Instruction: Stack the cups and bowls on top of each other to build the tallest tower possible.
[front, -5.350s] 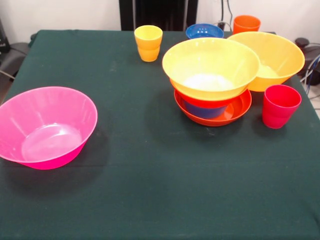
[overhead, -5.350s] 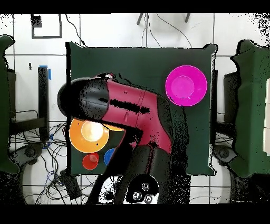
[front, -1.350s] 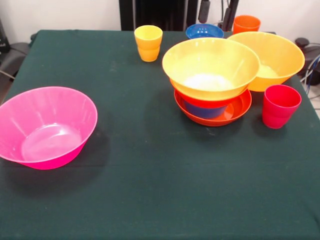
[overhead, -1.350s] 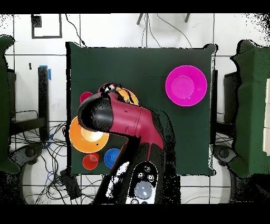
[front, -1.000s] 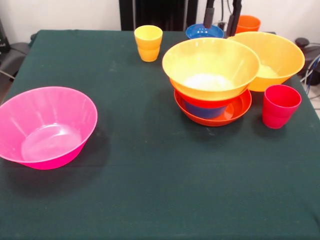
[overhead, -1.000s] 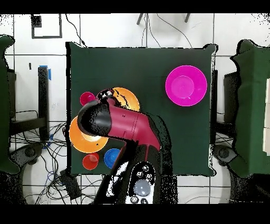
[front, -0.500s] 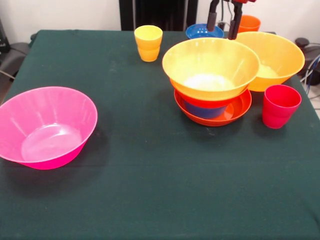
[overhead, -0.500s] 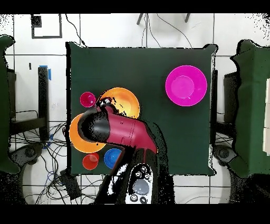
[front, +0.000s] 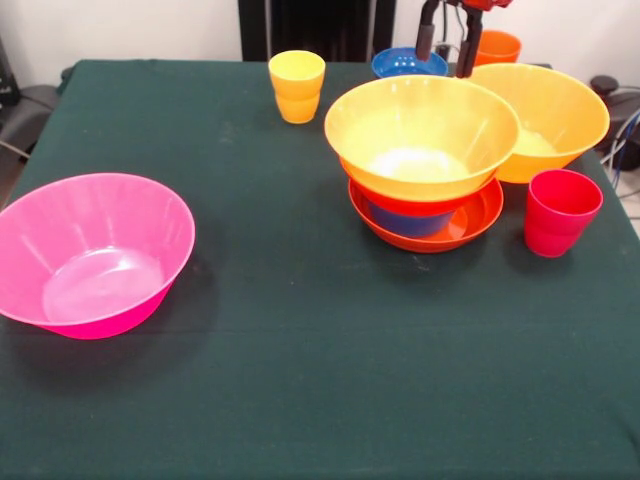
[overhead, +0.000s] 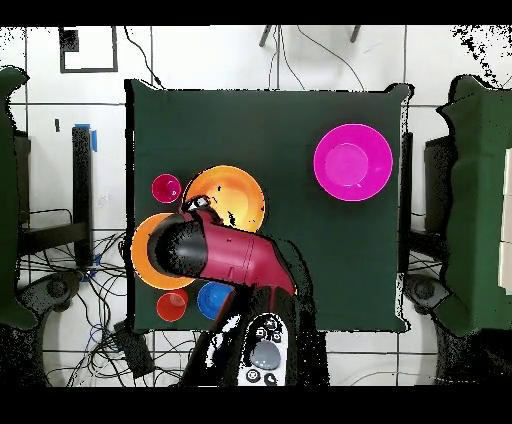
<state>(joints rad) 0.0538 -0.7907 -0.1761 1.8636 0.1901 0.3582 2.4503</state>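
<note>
Your gripper hangs at the table's twelve-to-one o'clock edge in the front view, its two dark fingers spread apart with nothing between them, tips just above the gap between the two big bowls.

The tower so far stands at about two o'clock: a shallow red-orange plastic bowl lowest, a small blue bowl in it, a second red-orange bowl over that, and a large glossy yellow-orange bowl on top. The other large yellow-orange bowl leans against its three o'clock side, rims touching. A red-pink plastic tumbler sits just beside them at four o'clock; the big translucent pink bowl is well apart at nine o'clock.

Watch the descent. I judge a finger catching either wide rim would tip that bowl or shove the tower sideways, and the glossy walls may slip out of a pinch.
</note>
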